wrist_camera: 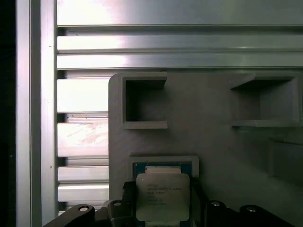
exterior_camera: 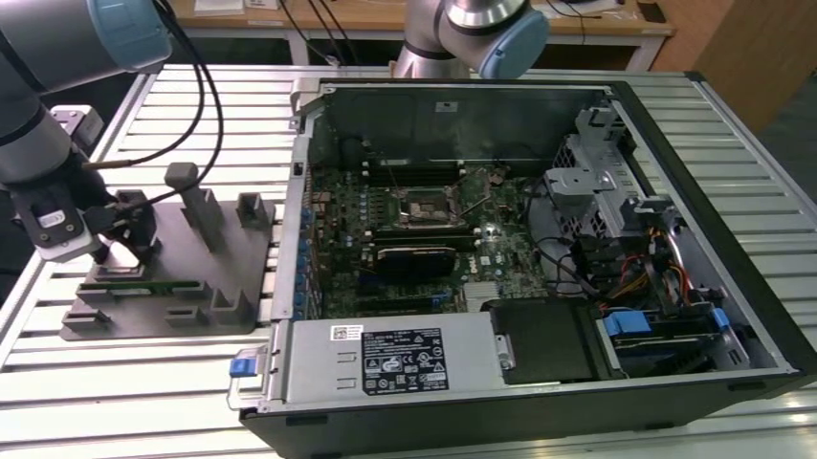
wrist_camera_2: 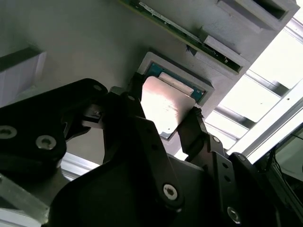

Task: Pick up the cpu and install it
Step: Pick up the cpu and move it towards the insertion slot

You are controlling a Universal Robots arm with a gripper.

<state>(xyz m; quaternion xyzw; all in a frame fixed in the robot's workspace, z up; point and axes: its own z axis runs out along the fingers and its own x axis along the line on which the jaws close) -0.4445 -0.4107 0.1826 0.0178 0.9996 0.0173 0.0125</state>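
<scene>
Your black claw [exterior_camera: 125, 244] sits over the large grey plastic fixture tray [exterior_camera: 210, 258] on the slatted aluminium table [exterior_camera: 115, 392]. Its fingers look clamped on two opposite edges of the small, flat, square, silver-topped cpu [wrist_camera: 163, 196], which is at its recessed pocket in that tray. Grip squarely and lightly, and lift straight up so the chip neither tilts nor scrapes the pocket walls.

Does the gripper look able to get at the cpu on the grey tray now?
Probably yes. The gripper is right at the cpu, which shows its bare metal top at a recess of the fixture tray; nothing lies over it or stands between them.
</scene>
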